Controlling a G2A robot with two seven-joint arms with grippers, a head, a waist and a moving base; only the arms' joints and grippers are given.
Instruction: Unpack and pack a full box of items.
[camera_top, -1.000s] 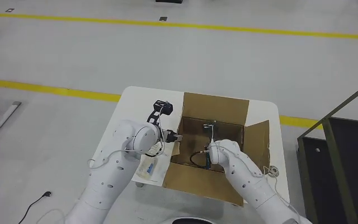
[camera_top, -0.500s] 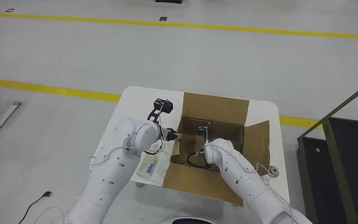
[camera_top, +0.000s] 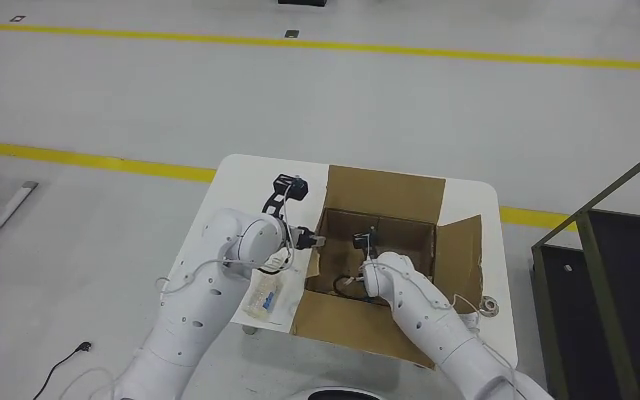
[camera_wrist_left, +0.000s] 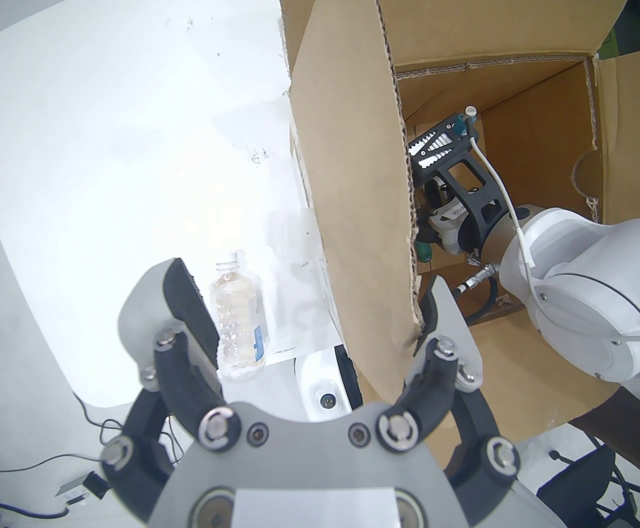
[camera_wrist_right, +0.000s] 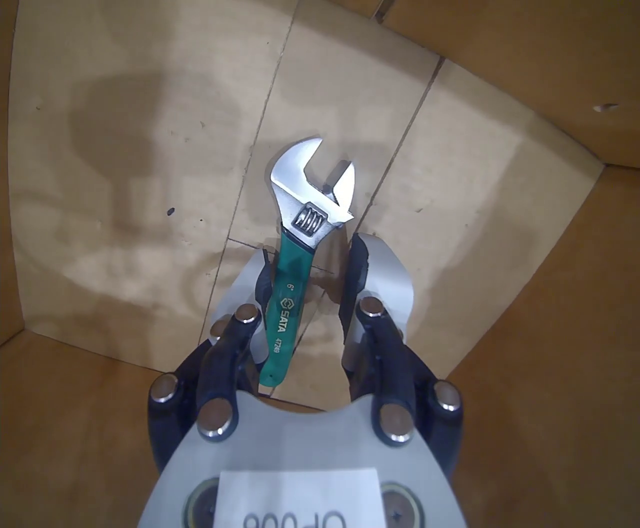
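Cardboard flap (camera_wrist_left: 350, 200) at the box's (camera_top: 385, 195) nine o'clock sits between our left gripper's (camera_wrist_left: 305, 280) spread jaws (likely steadying it) while our right gripper (camera_wrist_right: 310, 252), jaws apart, straddles the wrench (camera_wrist_right: 290, 290).

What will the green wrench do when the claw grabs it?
Probably no bending: the wrench looks solid metal, likely heavy for its size. Its shiny head may tip downward if gripped by the green handle. The coated handle should slip little in the claw.
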